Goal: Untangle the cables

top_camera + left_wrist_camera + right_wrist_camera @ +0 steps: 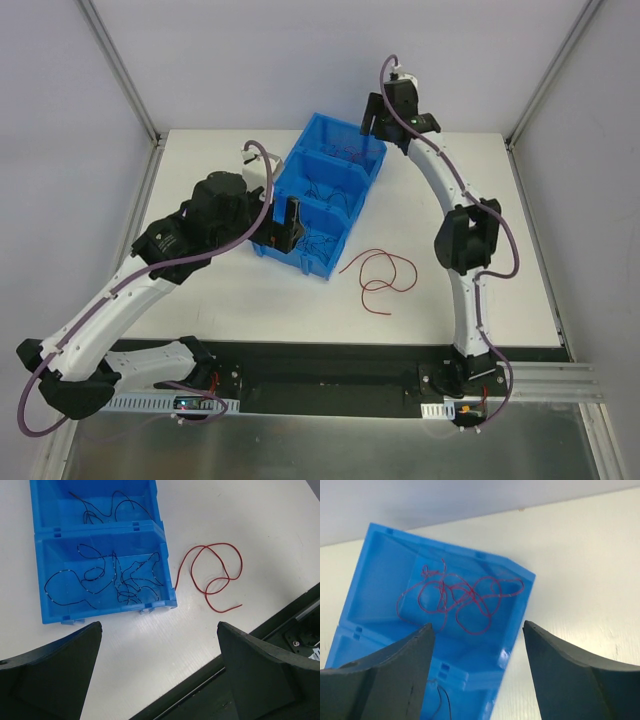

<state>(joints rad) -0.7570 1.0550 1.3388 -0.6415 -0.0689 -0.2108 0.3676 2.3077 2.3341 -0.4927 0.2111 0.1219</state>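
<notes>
I had both arms poised over the blue three-compartment bin [335, 262], which sat mid-table and ran from about 7 o'clock to 1 o'clock in the overhead view. The cables were split between its sections. A red tangle [455, 600] lay in the 1 o'clock end compartment, a few black strands [105, 510] in the middle one, and a denser black tangle [125, 580] in the 7 o'clock end. One loose red wire [209, 580] lay curled on the table just off the bin's near corner, at 3 o'clock of it in the left wrist view.

The left gripper [159, 630] hung above the near compartment with its fingers spread wide and nothing between them. The right gripper [478, 625] hovered over the red tangle, less widely splayed and empty.

I judged the step in hand to be a move to the loose red wire on the table with the right arm. To do it well I would have aimed away from the looped middle and toward the outlying end at the wire's near side, where a single strand stood apart. I would have kept the fingers clear of the walls, pinched one wire only and lifted slowly. The bin looked light, so a snagged strand might drag it.
</notes>
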